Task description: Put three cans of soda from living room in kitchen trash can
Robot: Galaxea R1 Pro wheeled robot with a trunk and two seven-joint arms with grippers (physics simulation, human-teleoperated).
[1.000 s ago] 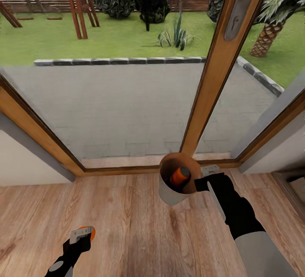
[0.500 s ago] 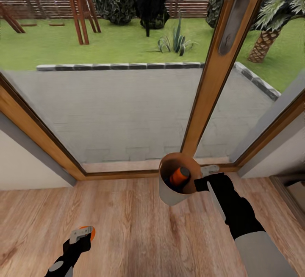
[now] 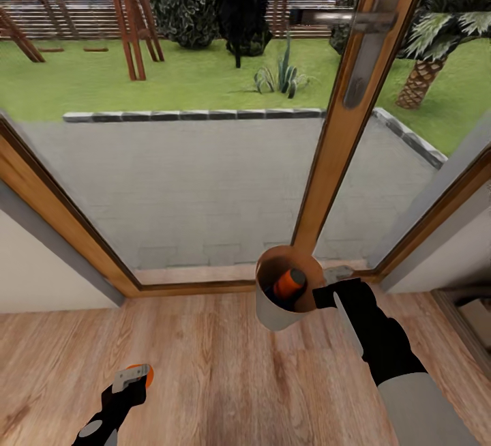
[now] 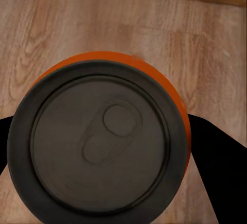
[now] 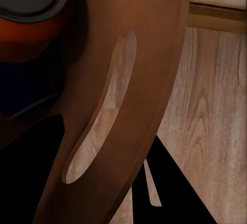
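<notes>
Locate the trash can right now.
Head view, right of centre: the trash can is held off the floor by the right gripper, before the glass door frame.

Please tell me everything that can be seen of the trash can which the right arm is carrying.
The trash can is a round tapered bin, wider at the rim, pale grey outside and brown-orange inside. It looks like smooth plastic. It stands roughly upright, held above the wood floor in front of the glass garden door. The right gripper clamps its rim on the side nearest the arm. Inside lies a tilted orange can; something dark blue shows beneath it.
</notes>
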